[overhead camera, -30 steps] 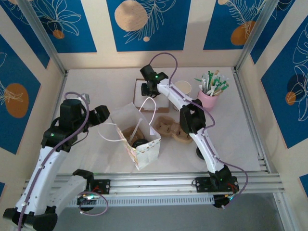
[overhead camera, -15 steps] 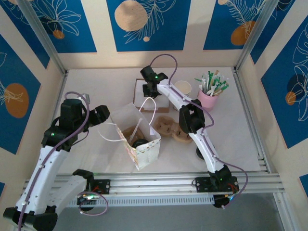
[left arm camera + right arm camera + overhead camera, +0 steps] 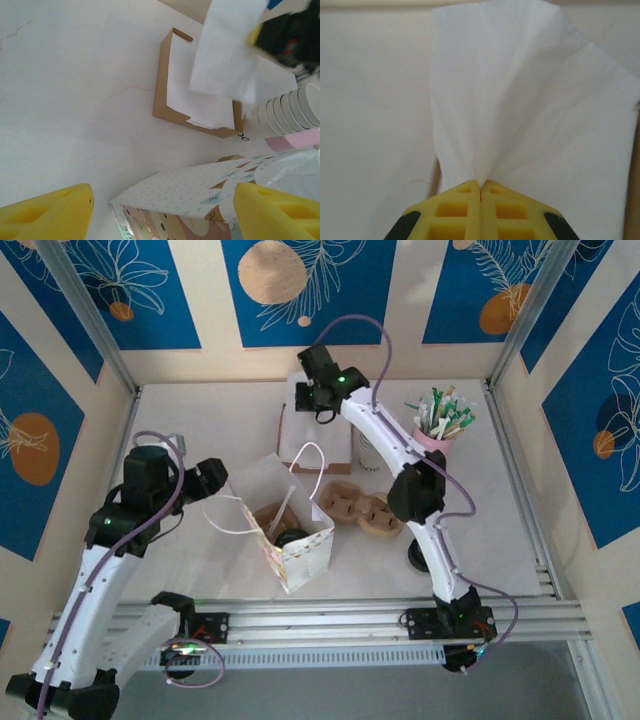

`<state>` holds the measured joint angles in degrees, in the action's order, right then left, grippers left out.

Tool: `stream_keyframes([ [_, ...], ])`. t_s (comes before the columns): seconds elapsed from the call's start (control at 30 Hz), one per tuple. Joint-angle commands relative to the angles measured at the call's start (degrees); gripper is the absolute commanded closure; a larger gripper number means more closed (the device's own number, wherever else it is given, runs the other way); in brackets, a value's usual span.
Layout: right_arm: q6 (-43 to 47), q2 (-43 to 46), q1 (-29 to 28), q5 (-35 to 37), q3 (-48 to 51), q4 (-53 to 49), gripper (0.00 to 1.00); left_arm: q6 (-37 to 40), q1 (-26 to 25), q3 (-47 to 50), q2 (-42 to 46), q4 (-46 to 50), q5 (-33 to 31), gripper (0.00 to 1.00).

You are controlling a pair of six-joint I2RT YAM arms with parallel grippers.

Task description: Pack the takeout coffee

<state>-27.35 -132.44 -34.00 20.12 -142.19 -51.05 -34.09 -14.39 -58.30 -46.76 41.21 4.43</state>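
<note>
Across the pale table (image 3: pixel 200 420), the biggest thing I have is the patterned paper bag (image 3: pixel 300 555), standing open near the middle. My left gripper (image 3: pixel 212 478) hangs just beside the bag's left rim with its jaws spread wide, released. From that wrist, the bag's top edge runs between the two yellow fingers (image 3: pixel 55 210). Behind the bag sits the brown napkin box (image 3: pixel 335 445). To the bag's right a cardboard cup carrier (image 3: pixel 360 510) lies flat on the table. A stack of lidless cream cups (image 3: pixel 370 452) stands at the box's right side, and a pink cup of green and white sticks (image 3: pixel 437 445) stands further right. The takeout coffee (image 3: pixel 291 538) is down inside the bag; I can see its black lid, seated in a brown tray (image 3: pixel 268 515). Last is the white napkin (image 3: pixel 520 100). My right gripper (image 3: pixel 480 182) has it pinched, jaws clamped together on it, and it hangs above the box.
</note>
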Motion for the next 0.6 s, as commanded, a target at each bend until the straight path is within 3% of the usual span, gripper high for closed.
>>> stream_keyframes([
  [0.0, -0.6, 7.7, -1.4, -1.2, -1.5, 1.9, 1.00, 2.6, -0.4, -3.4, 1.2, -0.9, -0.3, 0.25],
  [0.23, 4.1, 19.1, -6.1, 0.3, 0.6, 5.8, 1.00, 6.8, -0.4, -6.9, 2.2, -0.7, -1.3, 0.22],
  [0.57, 15.4, 34.9, -22.5, 2.9, 10.5, 15.1, 1.00, 11.2, -0.4, -8.5, 3.5, -0.4, -2.1, 0.19],
])
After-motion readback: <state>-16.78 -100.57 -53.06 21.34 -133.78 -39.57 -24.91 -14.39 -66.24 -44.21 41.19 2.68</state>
